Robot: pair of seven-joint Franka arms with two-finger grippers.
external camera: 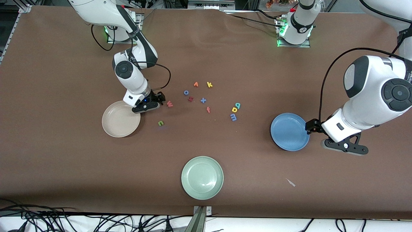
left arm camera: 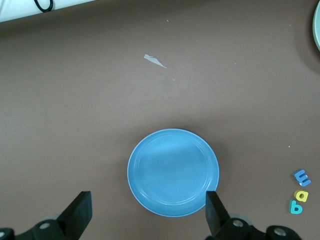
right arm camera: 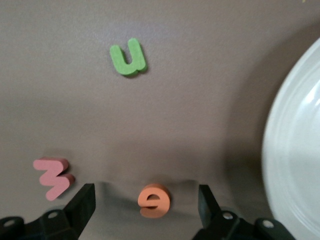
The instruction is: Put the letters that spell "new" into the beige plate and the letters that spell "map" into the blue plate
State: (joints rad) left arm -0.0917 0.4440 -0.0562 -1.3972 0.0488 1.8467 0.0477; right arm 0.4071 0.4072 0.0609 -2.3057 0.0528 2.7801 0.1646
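Clock directions are as the front view shows them.

- Right gripper [right arm camera: 144,196] is down at the table [external camera: 64,161], just off the beige plate's [external camera: 111,129] rim at its 2 o'clock. Its jaws are wide, one finger on each side of the orange e [right arm camera: 154,201], and we see neither finger touching it. The front view hides the e under the gripper.
- The pinkish-red w [external camera: 169,103] lies flat on the table at 3 o'clock of that gripper, just beside it. The green n [external camera: 161,122] is at its 5 o'clock, near the beige plate's 3 o'clock edge but apart from it.
- Left gripper [left arm camera: 147,201] waits high above the blue plate [external camera: 289,131], jaws spread wide and holding nothing.
- "map" sits in a tight column at 10 o'clock of the blue plate, well apart from it. The teal p [external camera: 237,105] is at 12, the yellow a [external camera: 234,110] is in the middle, and the blue m [external camera: 233,118] is at 6.
- The leftover letters are mid-table: blue o [external camera: 186,92], orange v [external camera: 195,84], yellow k [external camera: 209,84], blue x [external camera: 203,100] and red f [external camera: 208,110].
- The pale green plate [external camera: 202,177] is at 6 o'clock of that cluster, nearest the front camera.
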